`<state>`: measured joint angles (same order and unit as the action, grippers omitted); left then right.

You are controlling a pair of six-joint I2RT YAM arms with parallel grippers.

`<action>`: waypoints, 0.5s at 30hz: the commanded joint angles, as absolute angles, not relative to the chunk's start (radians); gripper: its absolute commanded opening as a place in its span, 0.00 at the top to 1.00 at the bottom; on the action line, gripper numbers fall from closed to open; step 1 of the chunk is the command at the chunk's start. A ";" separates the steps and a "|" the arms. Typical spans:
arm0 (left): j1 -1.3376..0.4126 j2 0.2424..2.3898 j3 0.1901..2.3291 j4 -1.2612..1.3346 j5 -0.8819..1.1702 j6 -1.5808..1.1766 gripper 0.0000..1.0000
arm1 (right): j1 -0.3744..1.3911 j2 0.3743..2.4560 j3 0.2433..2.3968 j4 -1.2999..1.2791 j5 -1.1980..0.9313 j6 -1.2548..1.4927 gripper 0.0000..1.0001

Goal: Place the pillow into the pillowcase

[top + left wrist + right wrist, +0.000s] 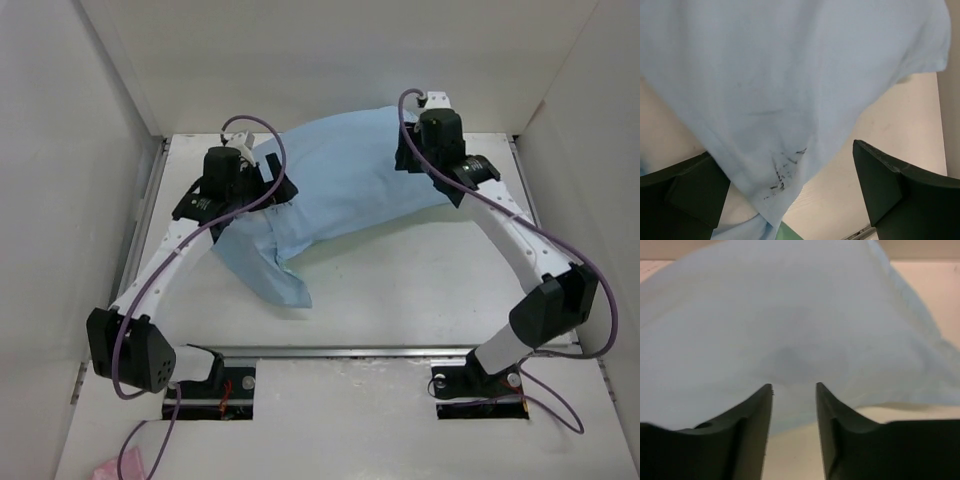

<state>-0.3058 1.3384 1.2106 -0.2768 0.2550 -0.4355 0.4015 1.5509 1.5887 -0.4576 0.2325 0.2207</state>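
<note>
The light-blue pillowcase [340,190] lies across the back of the table, plump from the middle to the right, with a limp flat end trailing toward the front left [275,270]. No white pillow shows. My left gripper [272,190] hangs over the case's left part. In the left wrist view it [782,150] is wide open, with the cloth [790,75], which has small black marks, draping between the fingers [890,190]. My right gripper [410,150] is at the case's right end. In the right wrist view it [794,386] is open a little, tips above the bulging cloth [790,315].
White walls [100,150] close in the table on the left, back and right. A metal rail [380,350] runs along the table's front edge by the arm bases. A green patch [790,234] shows under the cloth. A pink scrap [110,468] lies off the table at the front left.
</note>
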 commanded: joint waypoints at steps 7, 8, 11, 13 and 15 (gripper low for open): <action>-0.299 1.071 1.169 -0.530 -0.208 -0.583 0.00 | 0.570 1.660 1.708 -0.545 0.200 0.044 0.38; -0.281 1.045 1.158 -0.602 -0.251 -0.607 0.00 | 0.580 1.687 1.730 -0.532 0.178 0.032 0.38; -0.236 1.019 1.117 -0.685 -0.377 -0.696 0.00 | 0.621 1.747 1.811 -0.505 0.063 -0.018 0.38; -0.213 1.019 1.077 -0.667 -0.365 -0.706 0.00 | 0.647 1.782 1.856 -0.496 0.003 -0.043 0.38; -0.200 1.028 1.022 -0.568 -0.268 -0.687 0.01 | 0.684 1.840 1.929 -0.495 -0.060 -0.043 0.40</action>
<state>-0.2153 0.9989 1.0988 -0.5934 -0.2741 -0.6514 0.6476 1.7893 1.8263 -0.5579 0.0669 0.0078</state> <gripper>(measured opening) 0.992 0.606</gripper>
